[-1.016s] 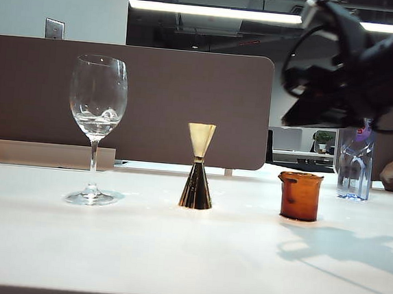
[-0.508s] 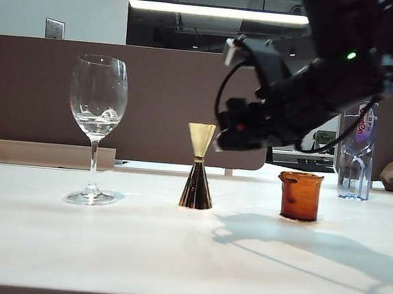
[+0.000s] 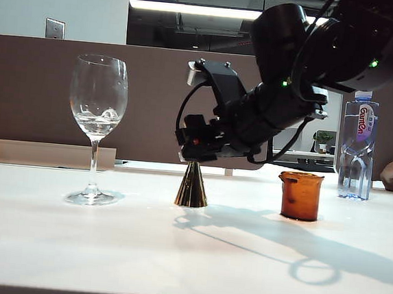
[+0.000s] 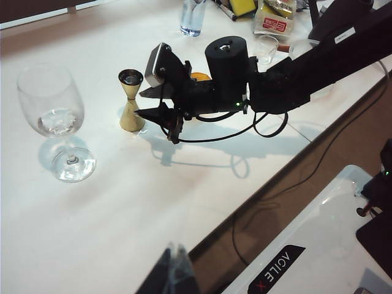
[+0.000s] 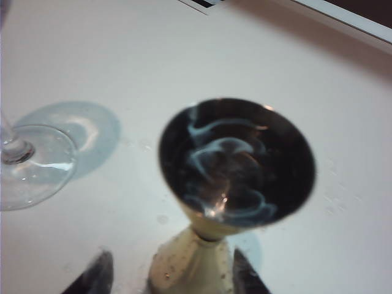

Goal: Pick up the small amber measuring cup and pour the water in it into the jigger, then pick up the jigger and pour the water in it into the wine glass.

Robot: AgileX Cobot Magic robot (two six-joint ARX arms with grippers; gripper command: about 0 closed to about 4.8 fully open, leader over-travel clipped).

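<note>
We've got right gripper (image 5: 166,269) jaws parted w/ upright jigger (image 5: 236,165) waist between; left gripper (image 4: 174,278) far, can't tell.

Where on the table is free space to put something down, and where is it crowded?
Free: the white table in front of the vessels, and the gap between the wine glass and jigger. Crowded: around the jigger, where the right claw straddles it, open, with the amber cup just beyond. The left claw stays away.
</note>
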